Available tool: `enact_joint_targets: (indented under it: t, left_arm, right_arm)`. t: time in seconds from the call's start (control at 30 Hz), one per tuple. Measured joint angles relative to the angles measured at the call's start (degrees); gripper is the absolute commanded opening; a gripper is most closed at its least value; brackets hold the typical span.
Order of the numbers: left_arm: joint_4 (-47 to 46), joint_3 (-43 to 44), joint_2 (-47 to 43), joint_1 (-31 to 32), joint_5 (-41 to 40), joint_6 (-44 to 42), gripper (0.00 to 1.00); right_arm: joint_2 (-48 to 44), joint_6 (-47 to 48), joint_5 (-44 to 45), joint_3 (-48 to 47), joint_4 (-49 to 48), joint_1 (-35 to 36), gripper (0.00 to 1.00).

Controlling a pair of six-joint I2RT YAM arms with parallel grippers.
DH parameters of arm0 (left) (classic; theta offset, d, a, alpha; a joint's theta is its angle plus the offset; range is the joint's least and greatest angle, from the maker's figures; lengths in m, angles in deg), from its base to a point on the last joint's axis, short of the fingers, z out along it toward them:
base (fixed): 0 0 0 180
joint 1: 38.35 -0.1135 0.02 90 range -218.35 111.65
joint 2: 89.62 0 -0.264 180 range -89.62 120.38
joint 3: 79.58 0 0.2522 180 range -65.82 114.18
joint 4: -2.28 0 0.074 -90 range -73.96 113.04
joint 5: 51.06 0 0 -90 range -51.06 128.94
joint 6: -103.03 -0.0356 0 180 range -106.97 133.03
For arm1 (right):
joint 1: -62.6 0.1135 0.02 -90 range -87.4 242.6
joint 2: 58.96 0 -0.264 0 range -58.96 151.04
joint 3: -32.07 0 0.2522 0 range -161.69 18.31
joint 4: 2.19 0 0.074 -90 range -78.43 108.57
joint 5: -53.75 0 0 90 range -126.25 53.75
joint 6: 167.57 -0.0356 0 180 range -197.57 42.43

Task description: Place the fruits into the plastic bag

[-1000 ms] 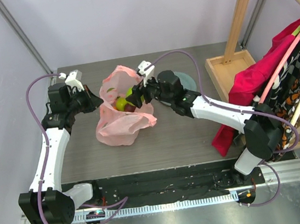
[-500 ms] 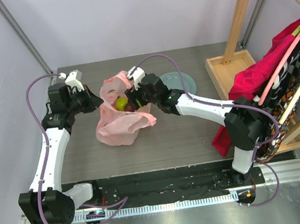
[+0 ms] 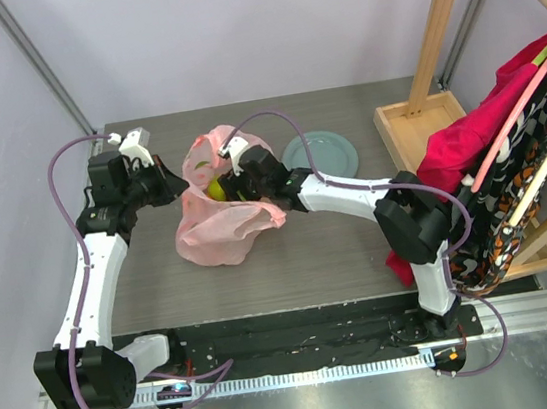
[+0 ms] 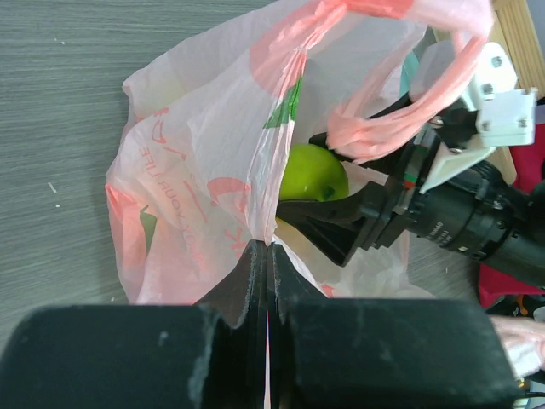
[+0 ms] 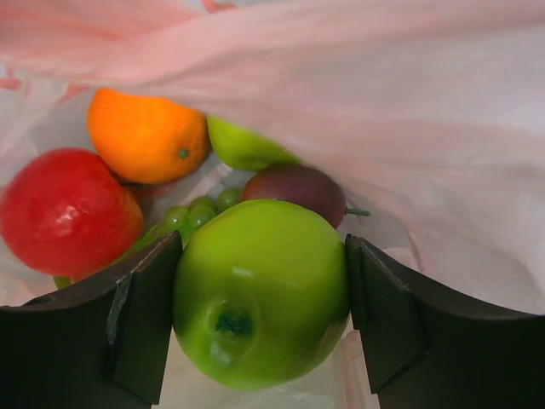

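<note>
The pink plastic bag (image 3: 218,227) lies on the table with its mouth held up. My left gripper (image 3: 172,185) is shut on the bag's rim (image 4: 255,230) at the left side. My right gripper (image 3: 223,188) reaches into the bag's mouth and is shut on a green apple (image 5: 262,290), which also shows in the left wrist view (image 4: 313,173). Inside the bag lie a red apple (image 5: 64,213), an orange (image 5: 146,135), a green fruit (image 5: 243,145), a dark plum (image 5: 296,187) and green grapes (image 5: 192,215).
A round grey plate (image 3: 329,151) sits behind the right arm. A wooden tray (image 3: 415,130) and rack with a red cloth (image 3: 467,139) and patterned fabric stand at the right edge.
My right gripper has moved down with the green apple, from the bag's right rim into its mouth. The left gripper has held still on the bag's rim.
</note>
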Motion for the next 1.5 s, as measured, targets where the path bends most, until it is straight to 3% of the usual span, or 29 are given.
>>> enact_joint_targets:
  t: [0.03,0.1,0.17,0.23,0.6,0.83,1.03,1.5]
  left_arm:
    - [0.0,0.0,0.0,0.0,0.0,0.0,0.00]
    - [0.0,0.0,0.0,0.0,0.0,0.0,0.00]
    - [0.0,0.0,0.0,0.0,0.0,0.0,0.00]
    - [0.0,0.0,0.0,0.0,0.0,0.0,0.00]
    - [0.0,0.0,0.0,0.0,0.0,0.0,0.00]
    - [0.0,0.0,0.0,0.0,-0.1,0.0,0.00]
    - [0.0,0.0,0.0,0.0,-0.1,0.0,0.00]
    - [0.1,0.0,0.0,0.0,-0.1,0.0,0.00]
  right_arm:
    - [0.3,-0.1,0.1,-0.1,0.5,0.0,0.57]
    - [0.7,-0.2,0.2,-0.3,0.9,0.0,0.63]
    - [0.9,-0.3,0.2,-0.3,0.9,0.0,0.85]
    - [0.9,-0.5,0.2,-0.4,0.9,0.0,0.92]
    - [-0.6,-1.2,-0.6,0.9,-0.3,0.0,1.00]
    - [-14.5,-2.6,-3.1,11.2,-3.1,0.0,1.00]
    - [-23.0,-3.0,-4.0,13.4,-6.8,0.0,0.98]
    - [-21.1,0.5,4.0,12.8,-9.6,0.1,0.87]
